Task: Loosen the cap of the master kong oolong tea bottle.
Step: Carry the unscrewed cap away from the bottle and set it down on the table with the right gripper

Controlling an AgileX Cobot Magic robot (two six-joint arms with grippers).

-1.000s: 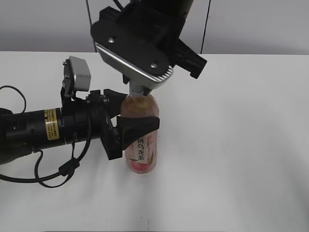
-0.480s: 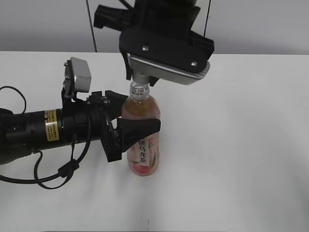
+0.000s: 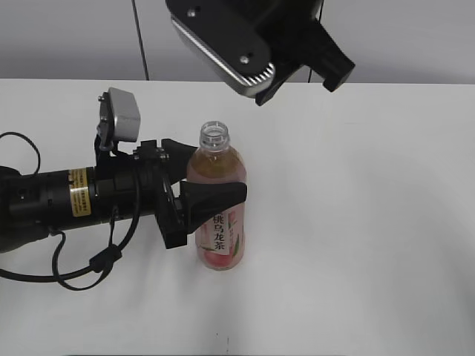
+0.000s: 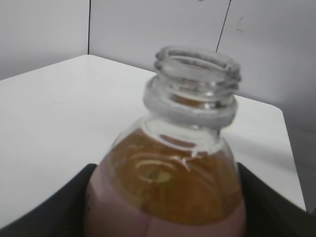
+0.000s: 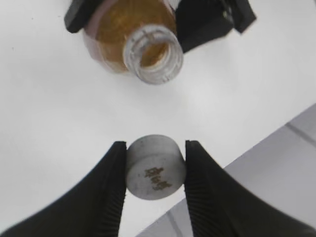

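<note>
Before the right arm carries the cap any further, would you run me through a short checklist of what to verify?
1. Cap held between the right gripper fingers: ok.
2. Cap fully off the bottle; the threaded neck is bare: ok.
3. Left gripper clamped around the bottle's body: ok.
4. Bottle upright on the table: ok.
5. Tea level below the open neck, no spill visible: ok.
6. Clear spot to put the cap down: ok, bare table at right.

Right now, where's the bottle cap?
In the right wrist view, the cap is off the bottle, pinched between the right gripper fingers above its open neck; the exterior view hides it.
</note>
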